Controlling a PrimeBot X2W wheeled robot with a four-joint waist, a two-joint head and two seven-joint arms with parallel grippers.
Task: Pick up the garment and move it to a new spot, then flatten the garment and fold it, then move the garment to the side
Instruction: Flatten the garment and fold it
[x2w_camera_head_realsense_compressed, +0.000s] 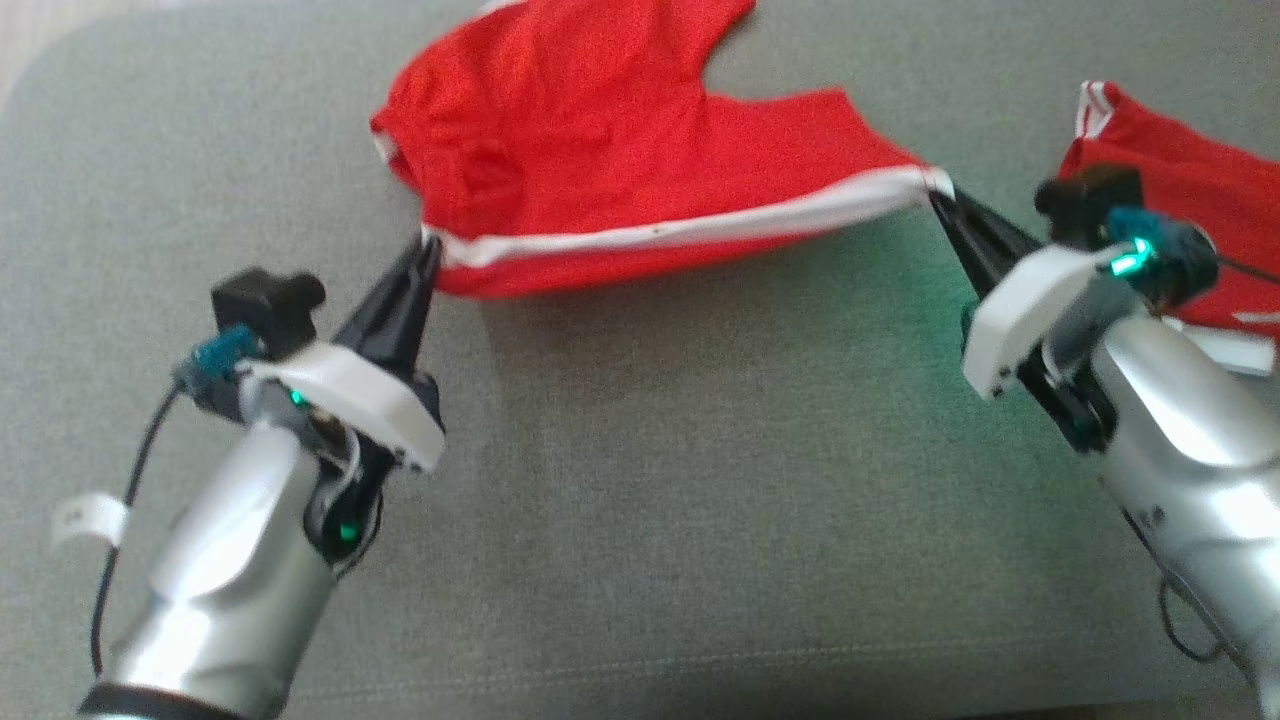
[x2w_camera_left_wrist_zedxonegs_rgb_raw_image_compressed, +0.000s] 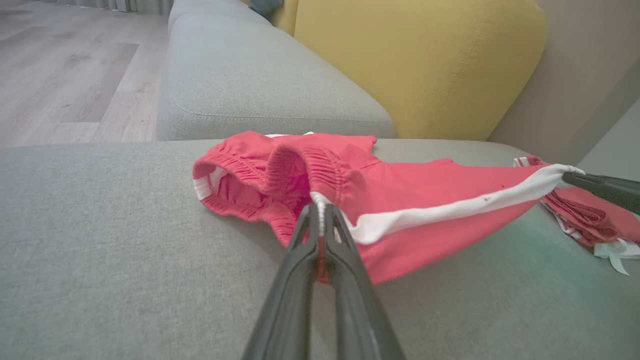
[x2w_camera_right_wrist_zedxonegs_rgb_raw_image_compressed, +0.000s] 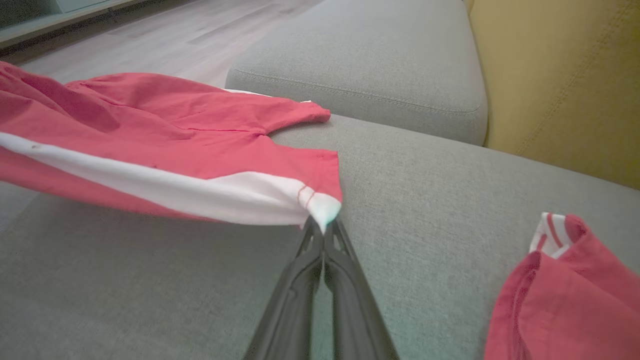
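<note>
The garment is a pair of red shorts with a white side stripe, lying on the grey sofa seat. My left gripper is shut on its elastic waistband end, seen close up in the left wrist view, garment, left gripper. My right gripper is shut on the hem corner at the stripe's other end, garment, right gripper. The striped edge is stretched between both grippers and lifted slightly off the cushion; the far part rests on it.
A second red garment with white trim lies on the seat beside my right arm, second garment. A yellow cushion stands at the sofa back. Another grey seat cushion adjoins, with wooden floor beyond.
</note>
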